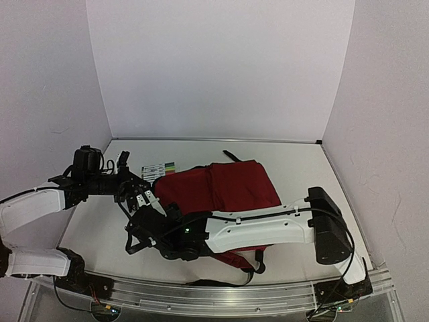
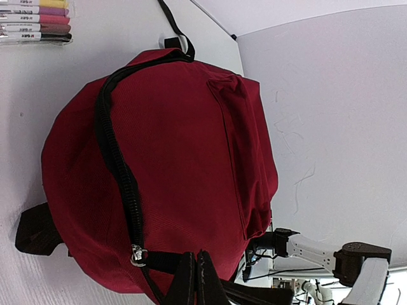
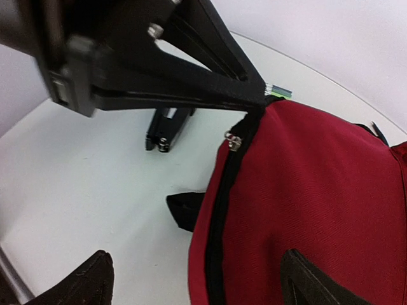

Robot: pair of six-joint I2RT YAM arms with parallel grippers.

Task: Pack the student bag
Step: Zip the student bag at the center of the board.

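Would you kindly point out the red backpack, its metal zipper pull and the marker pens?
red backpack (image 1: 231,184), top external view, on its red fabric middle.
zipper pull (image 2: 136,256), left wrist view, on its metal ring.
marker pens (image 2: 35,20), left wrist view, on the middle pen.

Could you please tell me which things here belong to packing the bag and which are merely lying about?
Job: student bag; zipper pull; black tab at the zipper's end, pinched by left end effector; open right end effector; marker pack, probably to go in.
Lying about: nothing else loose visible; only table and walls.
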